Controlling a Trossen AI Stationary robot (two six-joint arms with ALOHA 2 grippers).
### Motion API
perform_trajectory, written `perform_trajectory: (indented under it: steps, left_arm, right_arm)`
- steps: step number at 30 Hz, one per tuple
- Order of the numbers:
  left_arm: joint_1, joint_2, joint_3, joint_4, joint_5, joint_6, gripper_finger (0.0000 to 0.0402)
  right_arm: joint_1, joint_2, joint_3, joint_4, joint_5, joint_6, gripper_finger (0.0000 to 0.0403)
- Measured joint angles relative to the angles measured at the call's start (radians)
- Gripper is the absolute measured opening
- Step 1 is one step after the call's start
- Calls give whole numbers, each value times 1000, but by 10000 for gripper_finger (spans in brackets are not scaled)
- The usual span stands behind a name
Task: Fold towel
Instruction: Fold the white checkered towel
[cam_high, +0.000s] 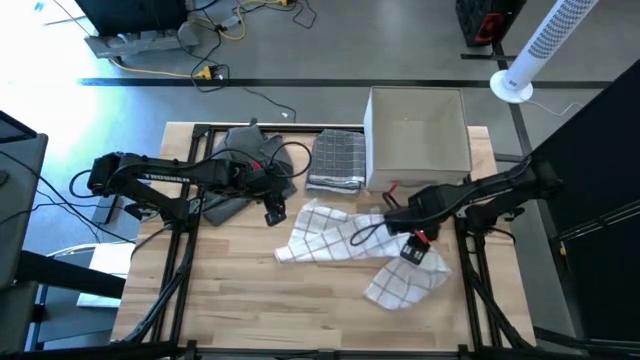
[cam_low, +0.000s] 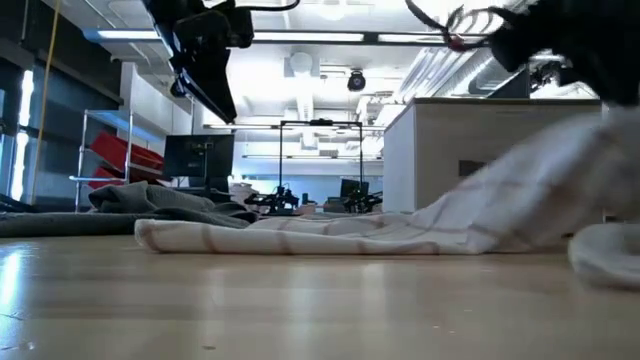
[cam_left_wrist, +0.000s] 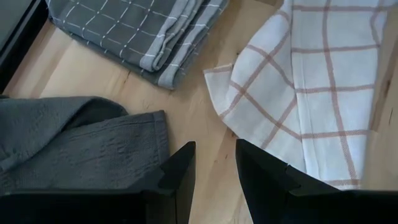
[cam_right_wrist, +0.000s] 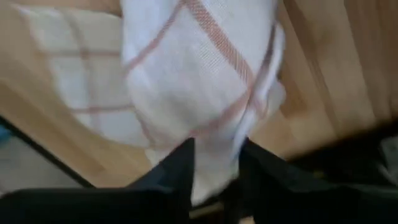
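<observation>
Fingers (cam_right_wrist: 180, 168) of the right gripper (cam_high: 418, 248) pinch a fold of the white cotton towel with thin red-brown checks (cam_high: 345, 250), the cloth bunched between the two dark pads and draping away on both sides of them. Beyond those fingers the towel sprawls crumpled across the light wooden tabletop (cam_high: 250, 300), one end trailing toward the left gripper (cam_high: 274, 213), the other heaped just beside the right gripper's own tips.

Over on the left side, the gripper hangs above the table with its fingers (cam_left_wrist: 180, 174) parted by a narrow gap, nothing between them. Just ahead of those tips lies a corner of the checked towel; to one side sits a rumpled dark grey cloth (cam_left_wrist: 81, 143), and farther ahead a folded grey towel with pale grid lines (cam_high: 336, 160). Past that stands a white open-topped box (cam_high: 418, 140).
</observation>
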Motion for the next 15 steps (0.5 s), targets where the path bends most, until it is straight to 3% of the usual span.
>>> perform_trajectory:
  steps: [6, 11, 15]
  left_arm:
    - [0, 0, 0, -72, 0, -1, 108]
    - [-37, -12, 0, -170, 71, -1, 108]
    - [-110, -14, 1, -260, 115, -113, 105]
  right_arm:
    - [27, -15, 71, 5, 67, -32, 201]
    - [29, -18, 166, 83, 190, -47, 204]
    - [27, -19, 215, 210, 272, -111, 201]
